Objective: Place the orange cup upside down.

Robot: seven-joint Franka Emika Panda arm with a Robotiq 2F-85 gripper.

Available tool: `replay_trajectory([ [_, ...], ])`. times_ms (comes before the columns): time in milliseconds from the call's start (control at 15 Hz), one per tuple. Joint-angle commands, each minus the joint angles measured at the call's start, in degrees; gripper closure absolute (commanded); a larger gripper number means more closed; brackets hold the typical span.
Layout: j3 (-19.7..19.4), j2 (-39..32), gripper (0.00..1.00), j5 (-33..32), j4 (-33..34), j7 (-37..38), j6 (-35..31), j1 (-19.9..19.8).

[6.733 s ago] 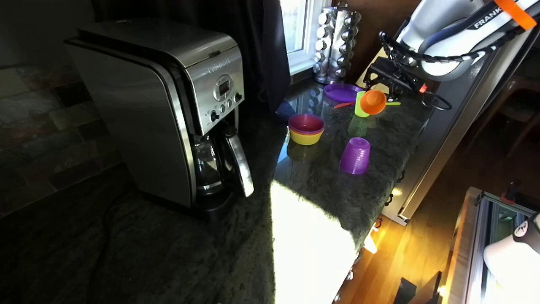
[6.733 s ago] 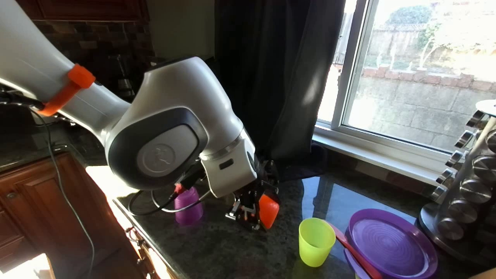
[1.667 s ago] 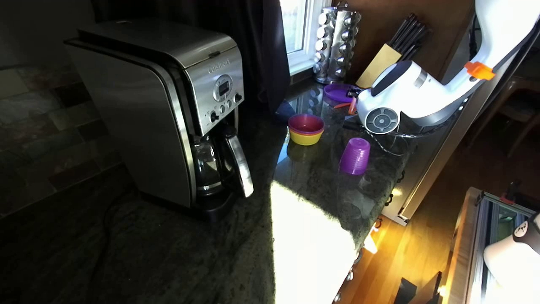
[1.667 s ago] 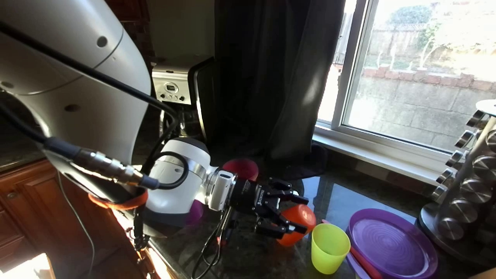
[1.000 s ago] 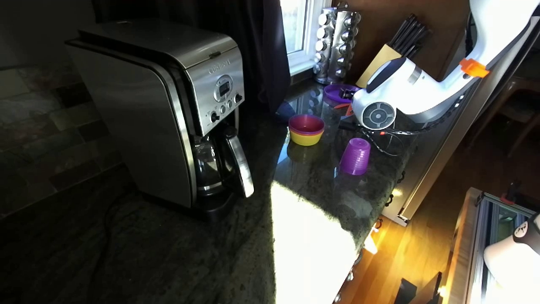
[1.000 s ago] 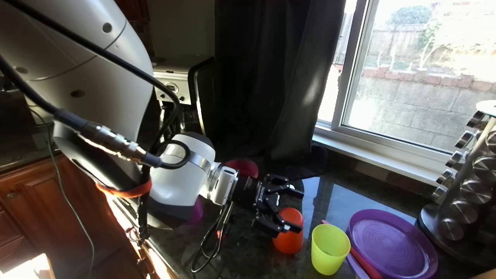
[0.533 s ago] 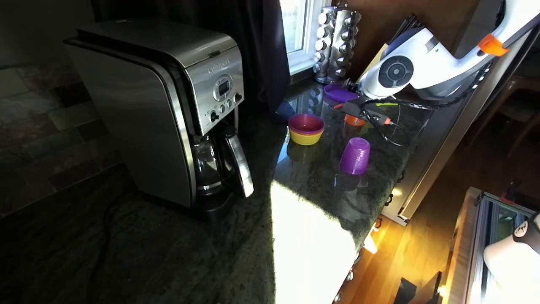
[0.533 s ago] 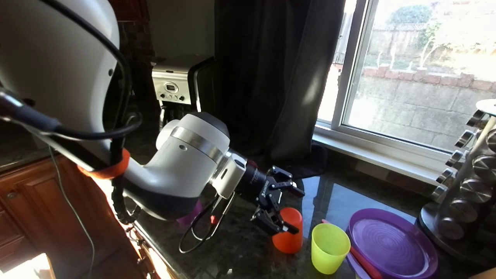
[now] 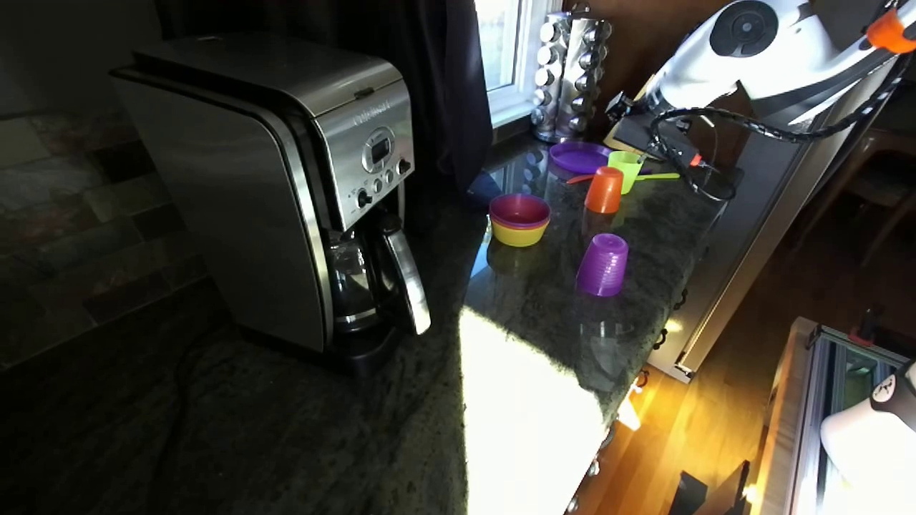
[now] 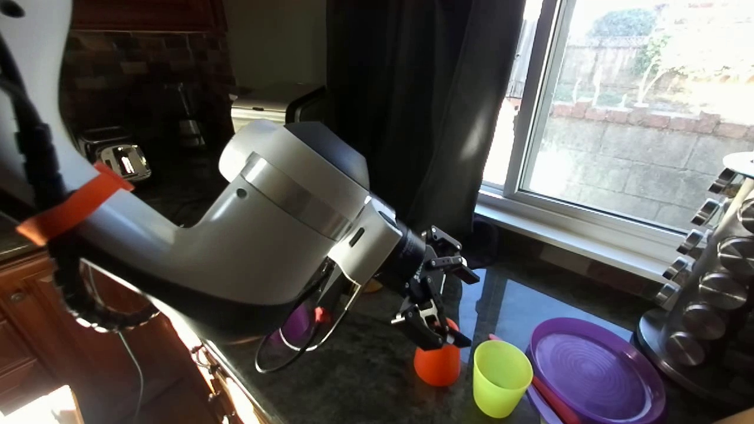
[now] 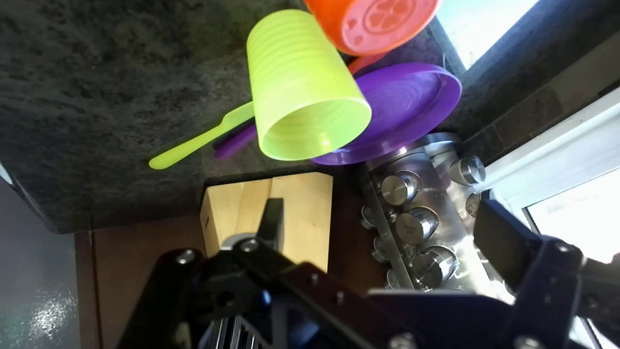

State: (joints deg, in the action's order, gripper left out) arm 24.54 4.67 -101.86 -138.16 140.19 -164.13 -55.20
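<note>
The gripper (image 10: 464,306) hangs over the counter (image 10: 377,377) with its fingers well spread, and just below it stands the orange cup (image 10: 437,368), part of its top hidden by one finger in an exterior view. A little ahead of the fingers, close beside it, the green cup (image 10: 502,380) stands mouth up; past that lie a red utensil (image 10: 556,403) and the purple plate (image 10: 598,359), with the knife block (image 11: 305,213) and spice rack (image 10: 707,294) farther ahead. Back behind the gripper I see the purple cup (image 9: 603,266), bottom up, then the stacked bowls (image 9: 519,227), and the coffee maker (image 9: 286,179) well off. Half a second ago the gripper covered most of the orange cup in an exterior view; it has lifted since, baring it. Nearly seven seconds ago that cup was tilted in its grip, and the green one stood farther from the plate. Now the orange cup sits bright and plain-sided, rim down, its patterned base facing up.
</note>
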Motion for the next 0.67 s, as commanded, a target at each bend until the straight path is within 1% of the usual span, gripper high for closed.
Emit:
replay_trajectory([
  [0, -15.51, 2.70, 0.00, 10.08, -3.11, -14.37, -4.04, 11.99],
  [133, -22.25, 2.06, 0.00, 12.52, -3.71, -23.63, -6.12, 16.99],
  [333, -29.96, 2.49, 0.00, 20.63, -5.52, -36.71, -7.48, 23.60],
  [533, -34.74, 3.75, 0.00, 30.10, -7.26, -49.40, -6.09, 29.33],
  [600, -31.97, 3.81, 0.00, 33.02, -7.73, -53.20, -6.83, 26.74],
])
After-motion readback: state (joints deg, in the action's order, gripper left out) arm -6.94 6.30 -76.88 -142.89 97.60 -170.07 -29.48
